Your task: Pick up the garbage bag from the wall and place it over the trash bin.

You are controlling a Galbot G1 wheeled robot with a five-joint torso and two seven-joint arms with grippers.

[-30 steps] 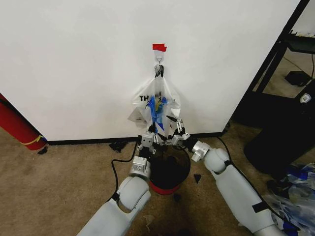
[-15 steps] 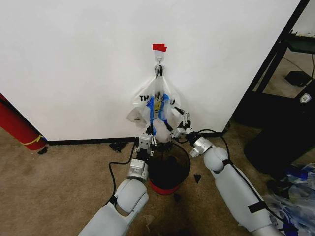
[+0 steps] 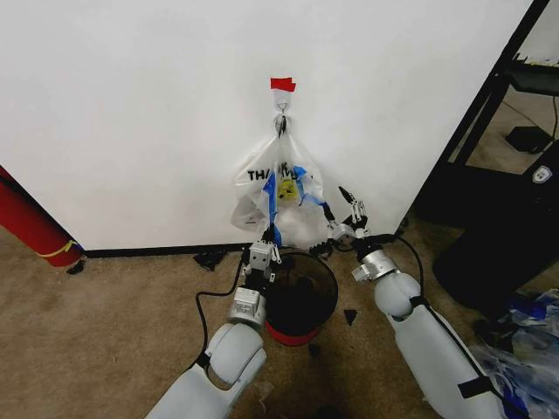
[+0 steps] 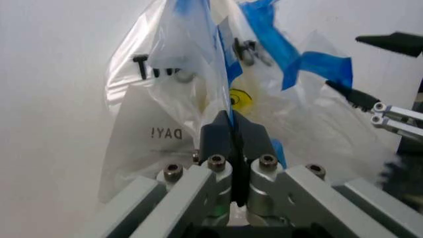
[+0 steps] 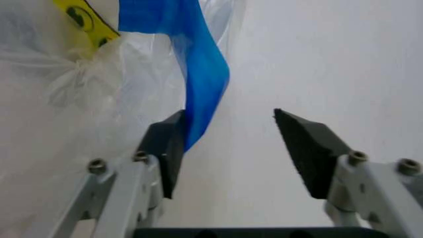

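Crinkly garbage bag hangs on wall hook; left gripper pinches its blue strip, right gripper is half open alongside. Unhooking comes next, above trash bin.

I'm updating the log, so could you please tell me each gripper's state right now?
Left gripper: closed on the thin translucent-white plastic garbage bag with blue strips.
Right gripper: open, holding nothing.

Even, bright indoor light, no hard glare. Wall evenly lit; soft faint shadows beside the bag and under the bin. Head view sharp at centre, straight lines bow slightly at the edges. Left wrist view hazy, bag blurred, near fingers soft. Right wrist view washed out, wall pale, fingers slightly soft.
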